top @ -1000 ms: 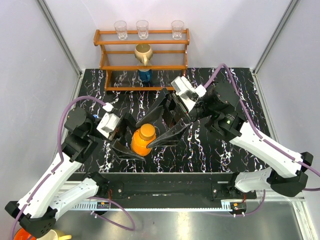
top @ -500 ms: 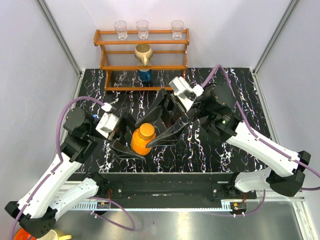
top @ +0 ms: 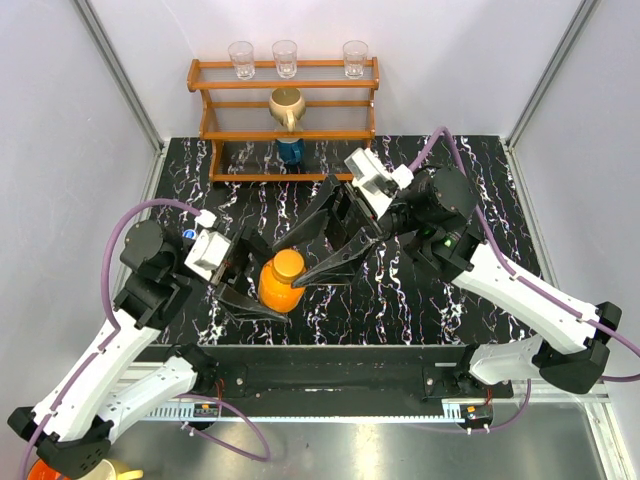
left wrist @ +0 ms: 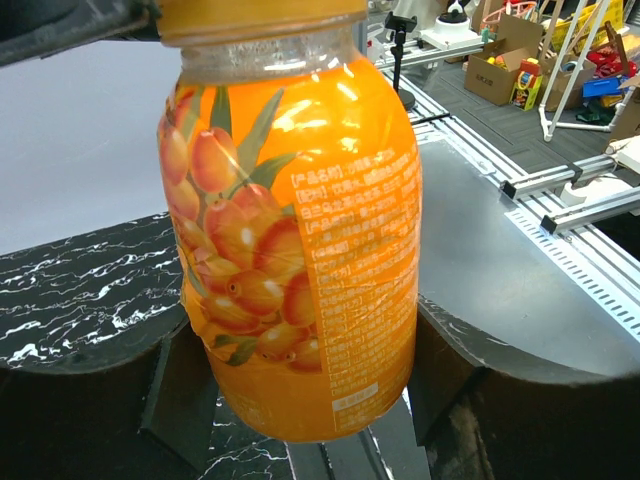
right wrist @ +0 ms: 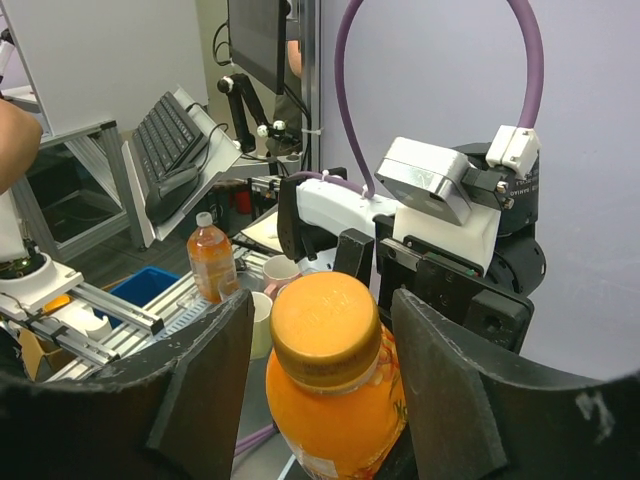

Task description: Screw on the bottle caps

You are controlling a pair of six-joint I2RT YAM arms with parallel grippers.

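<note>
Nearest the arm bases, the left gripper (left wrist: 310, 390) clamps the body of an orange juice bottle (left wrist: 300, 250) over the near part of the black marbled table (top: 450, 300). The bottle's label shows orange berries and green leaves. An orange screw cap (right wrist: 325, 325), plain and round, sits on the bottle's neck. The right gripper (right wrist: 322, 310) straddles that cap, jaws apart, with a narrow gap on each side. Farthest back stands a wooden rack (top: 330, 86) bearing three clear glasses (top: 285, 57).
</note>
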